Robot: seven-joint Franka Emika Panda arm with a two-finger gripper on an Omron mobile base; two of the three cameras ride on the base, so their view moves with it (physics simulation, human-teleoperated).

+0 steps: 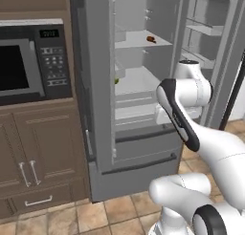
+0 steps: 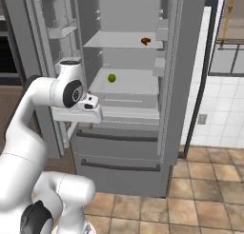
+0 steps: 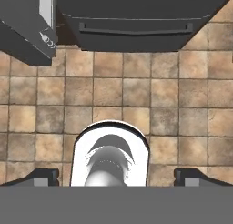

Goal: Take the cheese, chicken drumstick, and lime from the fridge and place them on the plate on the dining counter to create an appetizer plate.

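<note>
Two foods showed in the open fridge [image 2: 125, 133]: the chicken drumstick [image 2: 146, 41] on the upper shelf [image 2: 119, 40], the lime [image 2: 111, 78] on the shelf below. Cheese could not be found. Jaws stood wide apart, holding nothing, aimed down at the brown tiled floor [image 3: 136, 95]. Lime: a smooth, firm ball, likely light and prone to roll; best pinched across its middle. Drumstick: a lumpy, reddish-brown piece, probably firm; best taken across its thickest part. Shelves looked pale, flat and slick.
</note>
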